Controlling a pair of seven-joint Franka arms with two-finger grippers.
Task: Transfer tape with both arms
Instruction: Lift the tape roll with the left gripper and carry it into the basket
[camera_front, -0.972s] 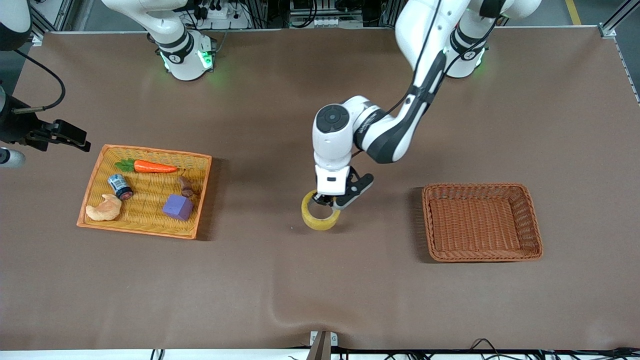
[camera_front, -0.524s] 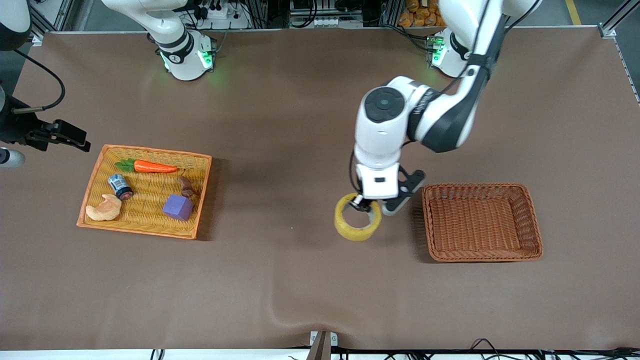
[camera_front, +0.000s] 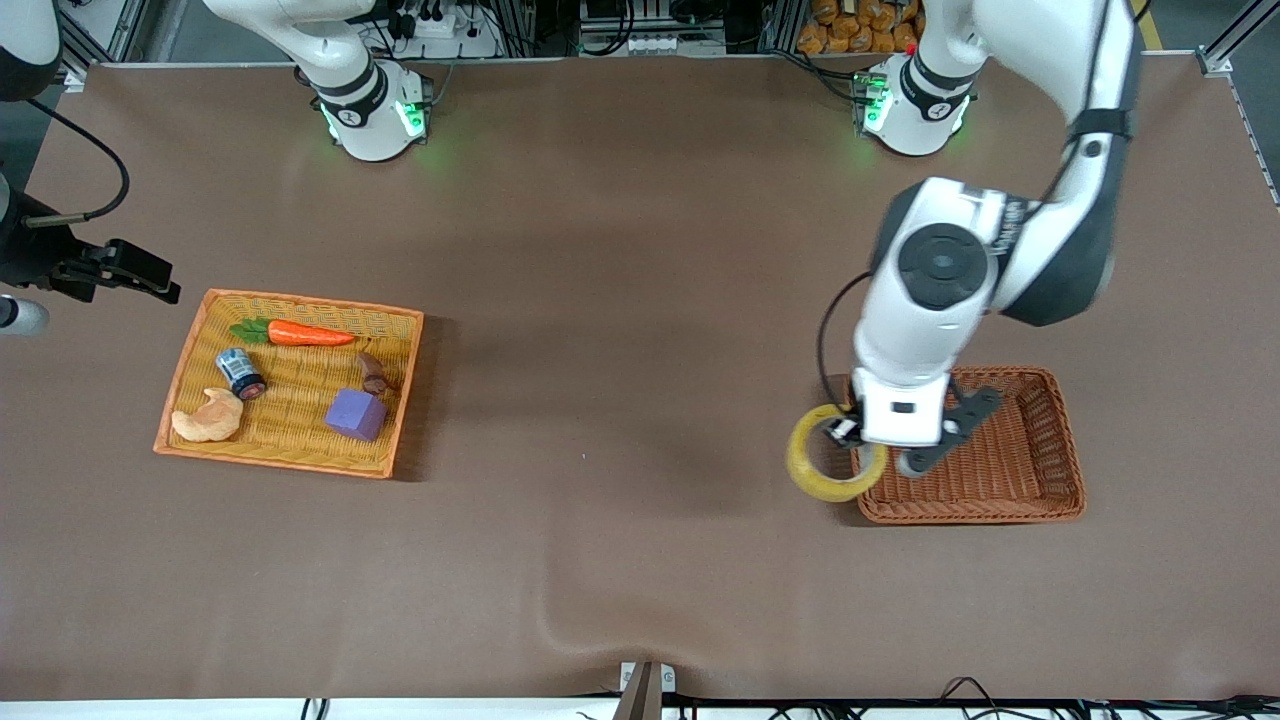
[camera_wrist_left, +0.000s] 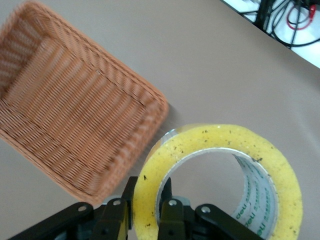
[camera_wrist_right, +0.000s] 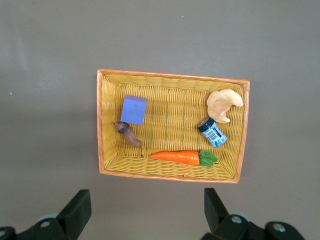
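Yellowish tape roll (camera_front: 834, 467): being carried in the air by the left gripper (camera_front: 850, 432), whose fingers are clamped across the ring's wall, one inside the hole and one outside, as the left wrist view shows (camera_wrist_left: 220, 182). Roll is hanging over the rim of the brown wicker basket (camera_front: 1040, 500) at the edge facing the right arm's end of the table, partly over bare tabletop.

Progress: pickup appearing complete; carry nearly finished. Remaining, by judgement: bringing the roll fully over the basket's floor, then releasing it.

Right gripper (camera_wrist_right: 145, 212): waiting, jaws standing wide apart and holding nothing, up over the yellow wicker tray (camera_front: 180, 375), which is holding a carrot toy (camera_front: 310, 334), a small can (camera_front: 240, 372), a croissant toy (camera_front: 208, 418), a purple cube (camera_front: 355, 413) and a small brown object (camera_front: 373, 373).

Change from earlier frames: left arm is swinging the roll from mid-table toward the brown basket; tray contents and right arm are staying put.
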